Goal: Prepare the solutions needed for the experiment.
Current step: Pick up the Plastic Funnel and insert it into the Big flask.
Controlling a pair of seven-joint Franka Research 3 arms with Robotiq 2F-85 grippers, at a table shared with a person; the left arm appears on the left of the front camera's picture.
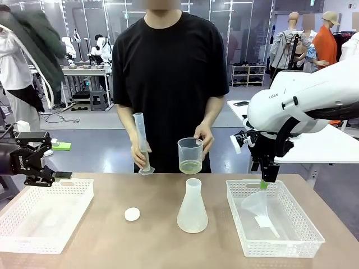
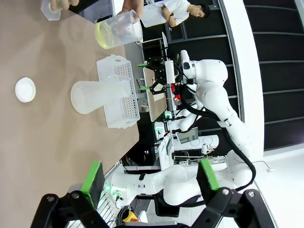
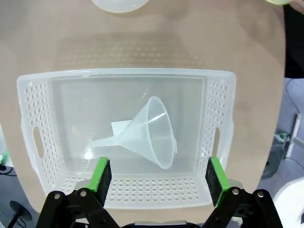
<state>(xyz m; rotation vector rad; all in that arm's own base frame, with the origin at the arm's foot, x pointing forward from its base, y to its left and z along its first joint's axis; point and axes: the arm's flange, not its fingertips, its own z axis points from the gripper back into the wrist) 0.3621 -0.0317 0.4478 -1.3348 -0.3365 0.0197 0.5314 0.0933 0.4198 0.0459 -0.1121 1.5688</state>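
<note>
Pale yellow solution (image 1: 190,166), held in beaker (image 1: 190,147) by person's hand (image 1: 205,136) above desk's far edge. Spread, empty: left gripper (image 1: 63,161), right gripper (image 3: 158,171). Laid on its side in basket (image 3: 33,137) at desk's right edge: funnel (image 3: 152,135); slippage is risked if its slick cone is pinched off-centre.

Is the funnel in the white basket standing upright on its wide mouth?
No, the funnel lies on its side on the floor of the basket, with its spout pointing sideways.
</note>
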